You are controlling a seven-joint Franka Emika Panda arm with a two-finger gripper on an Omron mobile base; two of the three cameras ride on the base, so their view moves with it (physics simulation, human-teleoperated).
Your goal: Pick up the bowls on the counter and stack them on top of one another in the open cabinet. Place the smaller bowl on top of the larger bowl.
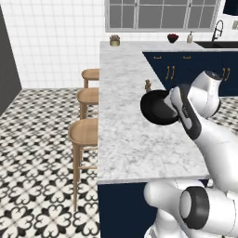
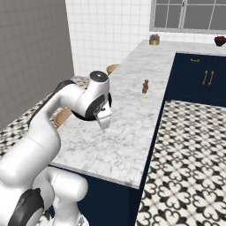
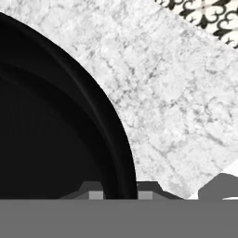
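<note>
Glossy black round bowl point(image 1: 157, 108) above veined marble counter point(image 1: 125, 139), tilted on edge, near counter's 3 o'clock edge. Claw point(image 3: 120, 194) grasps bowl: rim runs between fingertips point(image 3: 95, 195) in hand view. Small brown figurine point(image 1: 148, 85) at 12 o'clock from bowl, apart. Three round wooden stools point(image 1: 83, 132) along 9 o'clock edge. Patterned tile floor point(image 2: 185, 150) beyond.

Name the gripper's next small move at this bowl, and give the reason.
Probably turn and carry it sideways, toward the cabinet. In the hand view the gripper has one fingertip on each side of the black bowl's rim, seemingly closed on it, and the bowl is held high over the marble counter.
</note>
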